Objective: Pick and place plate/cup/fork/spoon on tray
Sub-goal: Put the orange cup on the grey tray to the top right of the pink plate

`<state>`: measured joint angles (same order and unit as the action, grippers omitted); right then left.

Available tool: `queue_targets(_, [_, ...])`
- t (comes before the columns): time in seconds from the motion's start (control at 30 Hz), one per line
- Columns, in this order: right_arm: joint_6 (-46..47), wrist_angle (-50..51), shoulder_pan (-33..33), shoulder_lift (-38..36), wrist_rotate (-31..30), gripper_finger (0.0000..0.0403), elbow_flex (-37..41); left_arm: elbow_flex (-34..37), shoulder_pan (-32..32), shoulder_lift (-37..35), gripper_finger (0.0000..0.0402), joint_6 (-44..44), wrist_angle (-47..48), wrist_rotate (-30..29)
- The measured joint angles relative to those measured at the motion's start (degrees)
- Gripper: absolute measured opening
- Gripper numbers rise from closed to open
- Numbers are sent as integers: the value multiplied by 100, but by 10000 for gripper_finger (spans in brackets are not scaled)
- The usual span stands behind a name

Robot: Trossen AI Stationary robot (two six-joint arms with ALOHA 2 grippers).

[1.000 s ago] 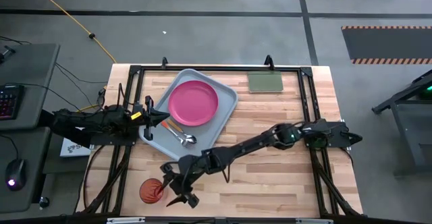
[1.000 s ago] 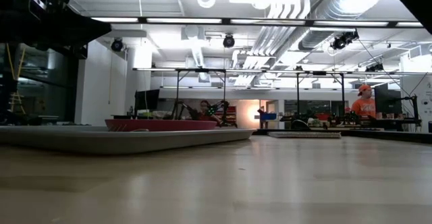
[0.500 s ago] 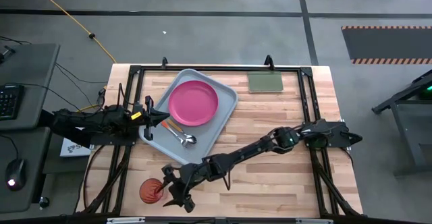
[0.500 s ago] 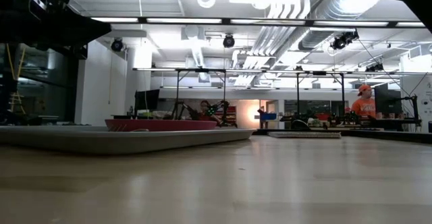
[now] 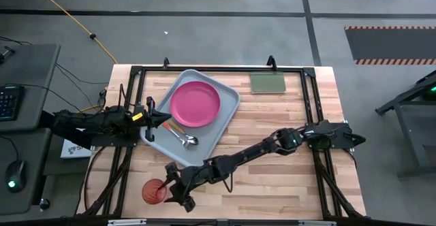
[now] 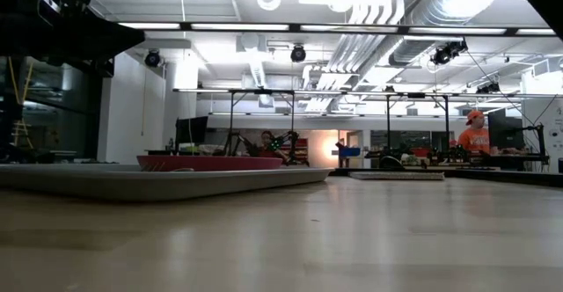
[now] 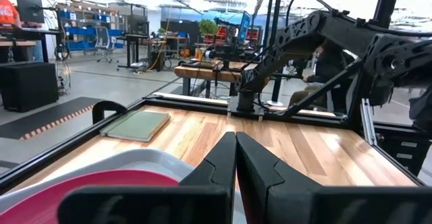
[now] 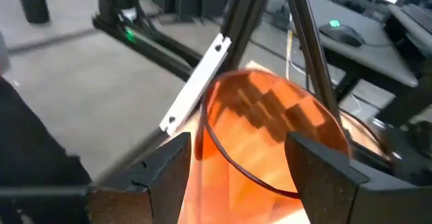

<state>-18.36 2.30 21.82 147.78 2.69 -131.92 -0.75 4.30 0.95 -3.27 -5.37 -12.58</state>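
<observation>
The right gripper [image 5: 170, 191] is stretched out to the near left corner of the table [image 5: 272, 178], and the cup [image 5: 154, 191] is seen sitting right between its spread fingers [image 8: 322, 172] in the right wrist view, so the jaws are open around it with a bit of gap on each side, not clenched on it. The cup is found on the bare wood, well apart from the tray [image 5: 221, 120]. The tray is placed at the far left of the table, with the plate [image 5: 195, 103] laid in its far half and the spoon [image 5: 185, 139] and fork [image 5: 173, 126] lying just beside the plate in the near half. The left gripper [image 5: 163, 120] is parked at the tray's left edge, its fingers [image 7: 219, 166] pressed together on nothing. A green pad [image 5: 268, 82] is left near the far edge.
</observation>
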Motion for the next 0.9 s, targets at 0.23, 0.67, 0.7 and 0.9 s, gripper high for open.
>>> queue_targets(0.23, [-304, 705, 42, -50, -421, 216, -207, 0, 2, 0, 3, -7, -3, 0])
queue_targets(0.67, [-201, 1501, 68, -70, -530, 163, -228, 0, 0, 0, 3, -6, -7, 0])
queue_targets(0.7, [-104, 1316, 70, -37, -384, 138, -204, 0, 0, 0, 3, -1, -7, 0])
queue_targets(0.9, [719, 1293, -24, 118, 219, 9, -116, 0, 2, 0, 3, -6, -9, 0])
